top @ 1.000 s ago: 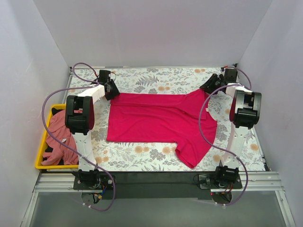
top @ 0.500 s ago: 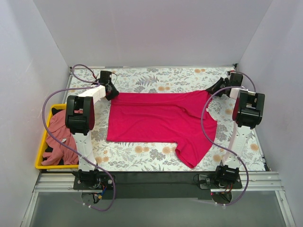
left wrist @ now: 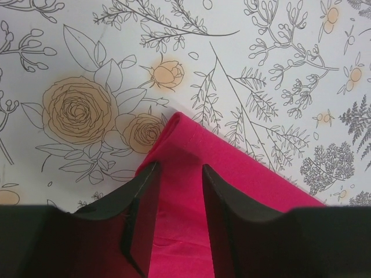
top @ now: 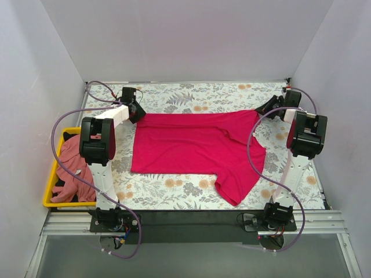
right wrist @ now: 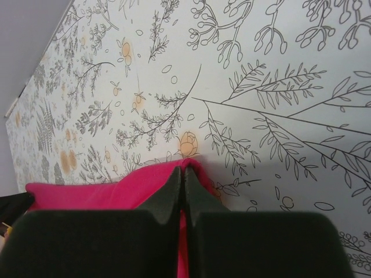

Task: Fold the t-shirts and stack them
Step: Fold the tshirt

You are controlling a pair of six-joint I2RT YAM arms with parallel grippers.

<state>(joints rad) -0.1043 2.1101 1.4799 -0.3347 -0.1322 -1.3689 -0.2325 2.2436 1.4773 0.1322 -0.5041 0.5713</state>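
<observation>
The bright magenta-red t-shirt point(top: 191, 145) lies spread on the floral table, one sleeve hanging toward the front right. My left gripper point(top: 138, 113) is at its far left corner. In the left wrist view it point(left wrist: 178, 171) is open, with the jaws straddling the shirt corner point(left wrist: 232, 174). My right gripper point(top: 259, 110) is at the far right corner. In the right wrist view it point(right wrist: 184, 171) is shut on a pinched fold of the shirt point(right wrist: 116, 188). The dusty salmon-pink t-shirt point(top: 72, 162) lies crumpled in the bin at the left.
The yellow plastic bin point(top: 51, 191) stands off the table's left edge beside the left arm. White walls close in the back and both sides. The floral table surface point(top: 185, 95) shows behind the shirt and along the front point(top: 168, 197).
My right gripper has moved out to the right with the shirt corner, pulling the far edge straighter. My left gripper has stayed at the far left corner.
</observation>
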